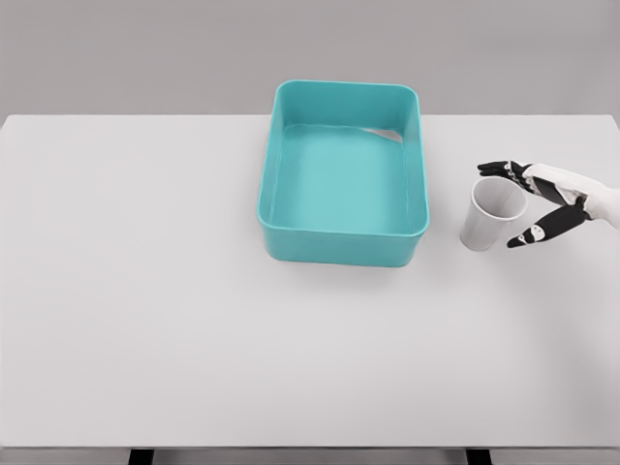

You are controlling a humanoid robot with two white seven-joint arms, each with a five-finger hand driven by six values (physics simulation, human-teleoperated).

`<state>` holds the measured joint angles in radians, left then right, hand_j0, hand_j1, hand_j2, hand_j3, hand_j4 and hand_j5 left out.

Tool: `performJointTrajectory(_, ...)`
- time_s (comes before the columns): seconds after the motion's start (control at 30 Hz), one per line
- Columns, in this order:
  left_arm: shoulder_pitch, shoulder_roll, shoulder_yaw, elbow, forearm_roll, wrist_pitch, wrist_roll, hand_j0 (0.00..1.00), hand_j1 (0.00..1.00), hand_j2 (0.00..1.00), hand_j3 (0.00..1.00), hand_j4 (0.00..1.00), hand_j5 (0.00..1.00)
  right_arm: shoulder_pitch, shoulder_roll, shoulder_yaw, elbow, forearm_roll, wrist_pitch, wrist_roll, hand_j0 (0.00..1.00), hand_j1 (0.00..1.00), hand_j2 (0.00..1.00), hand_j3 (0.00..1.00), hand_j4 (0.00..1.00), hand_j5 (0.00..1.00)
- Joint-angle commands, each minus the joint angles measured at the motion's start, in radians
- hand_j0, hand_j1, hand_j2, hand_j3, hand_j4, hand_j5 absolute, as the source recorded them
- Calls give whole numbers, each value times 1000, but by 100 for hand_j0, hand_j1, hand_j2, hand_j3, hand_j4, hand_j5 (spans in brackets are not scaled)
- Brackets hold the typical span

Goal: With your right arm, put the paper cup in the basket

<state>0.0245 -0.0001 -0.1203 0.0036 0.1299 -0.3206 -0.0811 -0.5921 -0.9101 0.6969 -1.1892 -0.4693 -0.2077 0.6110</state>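
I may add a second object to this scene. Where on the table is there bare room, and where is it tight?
Bare: the table left of the basket, and the wide strip in front of it. Inside the basket also looks bare. Tight: the narrow gap between the basket's right wall and the paper cup, where the right hand reaches around the cup.

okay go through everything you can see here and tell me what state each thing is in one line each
paper cup: tilted, mouth open, on the table right of the basket.
basket: upright, cup not inside.
right hand: fingers spread around the cup's rim, not visibly closed on it.
table: white, carrying basket and cup.
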Motion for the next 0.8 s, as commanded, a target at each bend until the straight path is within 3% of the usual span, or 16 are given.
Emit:
performJointTrajectory(0.0, 0, 0, 1, -1, 0, 0, 0, 100, 100, 100, 100, 100, 100, 0, -1, 1, -3, -6, 1, 0, 100, 100, 100, 100, 100, 100)
performJointTrajectory(0.77, 0, 0, 1, 1, 0, 0, 0, 100, 100, 100, 100, 100, 100, 0, 5, 7, -50, -6, 2, 0, 100, 100, 100, 100, 100, 100)
